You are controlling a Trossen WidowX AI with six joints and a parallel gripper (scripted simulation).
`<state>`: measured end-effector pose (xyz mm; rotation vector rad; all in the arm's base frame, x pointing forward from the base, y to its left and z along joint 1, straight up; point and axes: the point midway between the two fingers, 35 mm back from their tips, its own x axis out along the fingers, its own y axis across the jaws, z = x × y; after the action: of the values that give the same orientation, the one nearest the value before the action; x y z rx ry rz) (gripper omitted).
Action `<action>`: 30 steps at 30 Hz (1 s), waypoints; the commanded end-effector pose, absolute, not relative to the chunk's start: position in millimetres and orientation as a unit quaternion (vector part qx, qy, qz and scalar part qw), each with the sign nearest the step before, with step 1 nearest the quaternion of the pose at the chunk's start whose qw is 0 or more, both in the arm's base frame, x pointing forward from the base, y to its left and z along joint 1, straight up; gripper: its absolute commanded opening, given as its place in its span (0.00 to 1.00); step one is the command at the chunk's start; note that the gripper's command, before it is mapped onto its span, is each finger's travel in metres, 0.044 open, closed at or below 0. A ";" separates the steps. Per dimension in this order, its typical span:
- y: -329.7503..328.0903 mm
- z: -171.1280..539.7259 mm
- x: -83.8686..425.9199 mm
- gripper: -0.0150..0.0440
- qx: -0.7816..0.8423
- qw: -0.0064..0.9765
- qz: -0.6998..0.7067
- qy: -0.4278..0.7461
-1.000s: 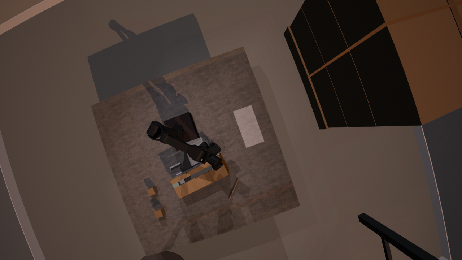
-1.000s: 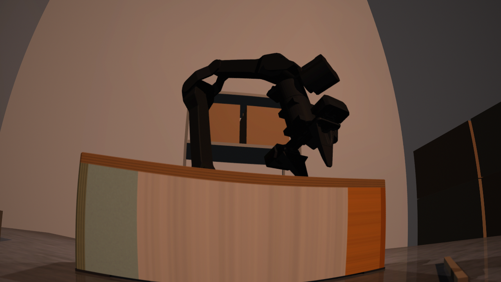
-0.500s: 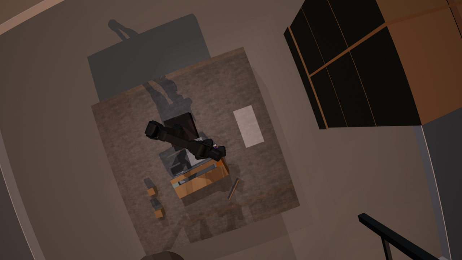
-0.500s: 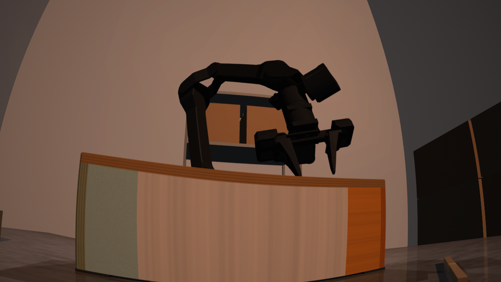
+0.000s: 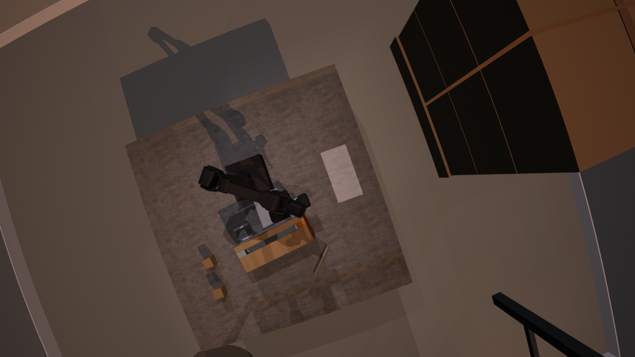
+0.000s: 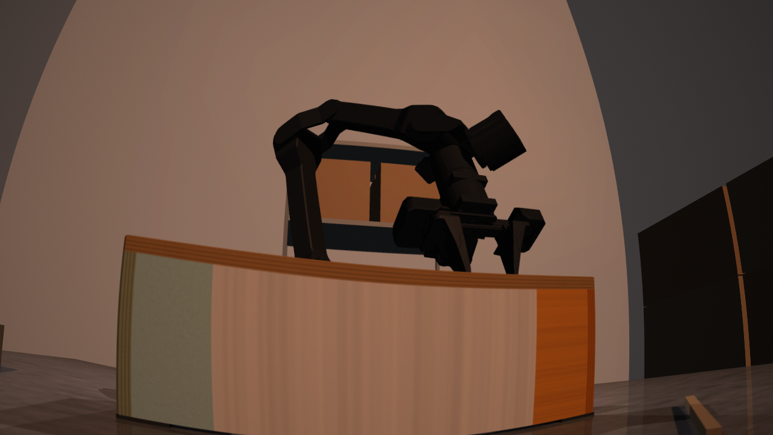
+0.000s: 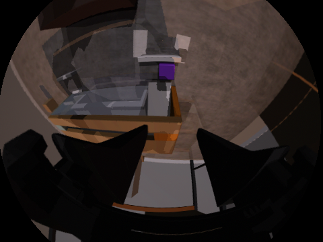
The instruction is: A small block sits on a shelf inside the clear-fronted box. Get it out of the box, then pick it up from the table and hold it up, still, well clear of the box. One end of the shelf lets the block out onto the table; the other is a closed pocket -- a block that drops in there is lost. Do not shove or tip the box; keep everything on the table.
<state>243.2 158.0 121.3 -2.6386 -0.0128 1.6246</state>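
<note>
The small purple block (image 7: 166, 71) lies outside the box, just past the pale strip at the orange-marked end, close to a low pale rail (image 7: 159, 59). In the top view the arm hides it. The wooden box (image 5: 277, 259) (image 6: 372, 346) (image 7: 111, 121) stands upright with its clear front toward the arm's base. My gripper (image 7: 173, 130) (image 6: 487, 270) is partly open, with nothing between its fingers. In the wrist view the box's orange end shows between and beyond the fingertips, and the block is well beyond them. In the exterior view the box's top edge meets the fingertips in view.
A thin wooden stick (image 5: 320, 259) (image 6: 702, 414) lies off the box's orange end. Two small wooden cubes, one nearer (image 5: 218, 293) and one farther (image 5: 208, 263), stand off the green end. A pale rectangle (image 5: 342, 173) lies on the table to the right.
</note>
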 end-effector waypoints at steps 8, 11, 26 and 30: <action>154.2 31.3 238.5 0.74 -0.844 0.006 0.536 0.001; 154.4 28.9 238.8 0.74 -0.844 0.006 0.536 0.001; 155.7 4.3 240.2 0.74 -0.844 0.006 0.536 0.001; 155.7 -2.1 240.2 0.74 -0.844 0.006 0.536 0.001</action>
<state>243.7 159.1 7.1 -2.6382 -0.0040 1.6536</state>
